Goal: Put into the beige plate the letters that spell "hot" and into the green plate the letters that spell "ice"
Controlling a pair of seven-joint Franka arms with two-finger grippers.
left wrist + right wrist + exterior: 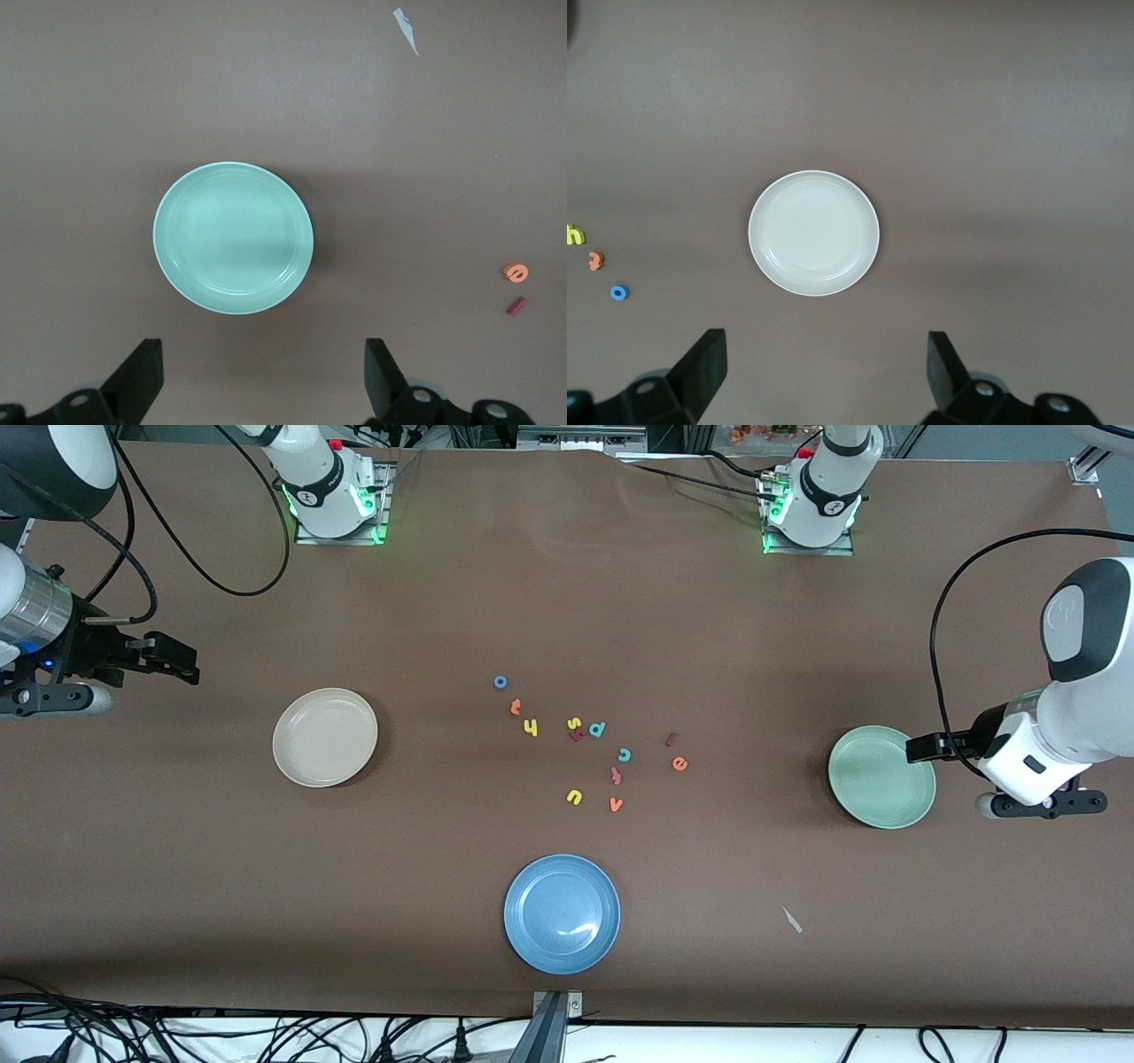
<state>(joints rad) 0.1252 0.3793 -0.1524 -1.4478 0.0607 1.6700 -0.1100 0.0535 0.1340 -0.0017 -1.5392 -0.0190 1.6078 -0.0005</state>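
Note:
Small foam letters lie loose mid-table. The blue o (500, 682), orange t (515, 707) and yellow h (531, 728) sit toward the empty beige plate (325, 737). The teal c (625, 755), maroon i (671, 739) and orange e (679, 763) lie toward the empty green plate (881, 776). My left gripper (917, 749) hovers open at the green plate's (233, 237) edge; its wrist view also shows the e (516, 272) and i (517, 306). My right gripper (182, 666) hangs open at the right arm's end, apart from the beige plate (814, 232). Nothing is between either pair of fingers.
A blue plate (562, 912) sits near the front edge. Other letters lie among the task ones: a teal d (597, 729), yellow s (573, 724), yellow u (574, 797) and orange v (616, 804). A white scrap (793, 921) lies nearer the front camera than the green plate.

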